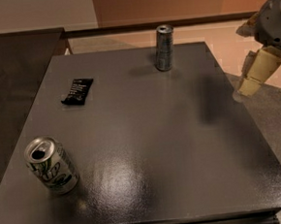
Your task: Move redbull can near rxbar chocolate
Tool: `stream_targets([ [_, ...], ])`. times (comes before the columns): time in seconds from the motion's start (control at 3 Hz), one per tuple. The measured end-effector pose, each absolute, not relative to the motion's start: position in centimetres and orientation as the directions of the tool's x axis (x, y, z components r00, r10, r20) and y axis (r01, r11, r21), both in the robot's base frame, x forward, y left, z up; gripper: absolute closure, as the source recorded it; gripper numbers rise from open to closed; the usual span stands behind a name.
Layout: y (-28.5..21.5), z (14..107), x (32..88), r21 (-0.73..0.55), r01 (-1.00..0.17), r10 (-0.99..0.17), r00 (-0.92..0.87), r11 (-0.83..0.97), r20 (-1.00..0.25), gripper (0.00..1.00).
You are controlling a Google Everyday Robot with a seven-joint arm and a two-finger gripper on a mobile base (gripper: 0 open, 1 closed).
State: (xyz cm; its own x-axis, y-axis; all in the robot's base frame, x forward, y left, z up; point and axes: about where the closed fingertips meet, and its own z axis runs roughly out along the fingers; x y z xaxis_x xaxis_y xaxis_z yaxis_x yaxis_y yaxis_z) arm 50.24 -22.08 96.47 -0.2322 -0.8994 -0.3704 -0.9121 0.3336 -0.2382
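Observation:
The redbull can stands upright near the far edge of the grey table, a tall slim silver-grey can. The rxbar chocolate lies flat on the table's far left part, a small black wrapper with white print. My gripper hangs at the right edge of the view, just off the table's right side, right of the redbull can and nearer the camera than it. It holds nothing that shows. Can and bar are far apart.
A wider silver can with green markings stands upright at the near left of the table. A dark counter runs along the left. Tan floor and a wall lie beyond the far edge.

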Motion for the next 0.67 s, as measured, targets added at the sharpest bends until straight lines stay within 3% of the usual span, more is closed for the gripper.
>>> stream_targets([
  [0.67, -21.5, 96.2, 58.4, -0.27, -0.879, -0.837, -0.221, 0.394, -0.5, 0.0],
])
